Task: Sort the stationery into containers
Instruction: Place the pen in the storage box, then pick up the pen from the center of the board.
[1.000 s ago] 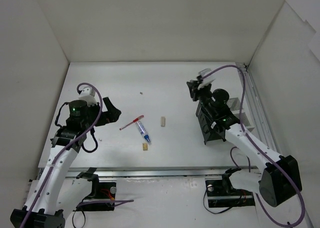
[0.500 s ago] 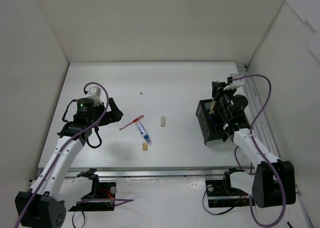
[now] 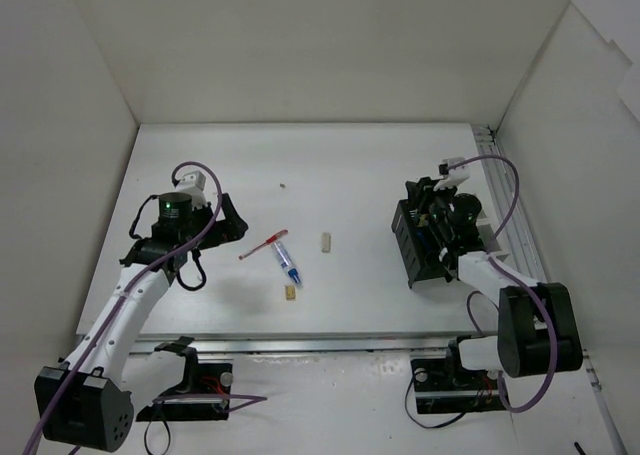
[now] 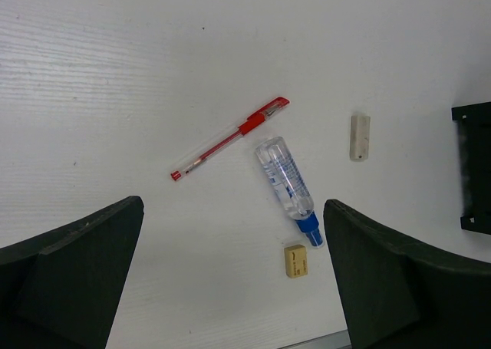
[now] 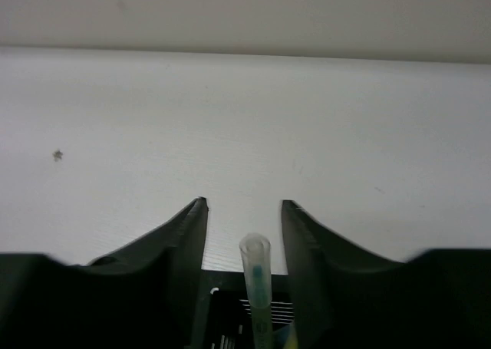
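Right gripper [image 5: 244, 203] is parted around a clear-barrelled pen [image 5: 255, 276] stood in the black mesh organiser box [image 3: 411, 263] at the right edge of the table [image 3: 350, 165], so the pen could be tipped out if a finger is dragged sideways; left gripper [image 4: 232, 205] is held spread above a red pen [image 4: 230, 138] mid-table.

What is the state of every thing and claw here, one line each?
left claw: open, empty
right claw: open, above the organiser
clear pen: upright in the organiser, not gripped
red pen: lying on table
tube: lying, capped
square eraser: lying flat
long eraser: lying flat
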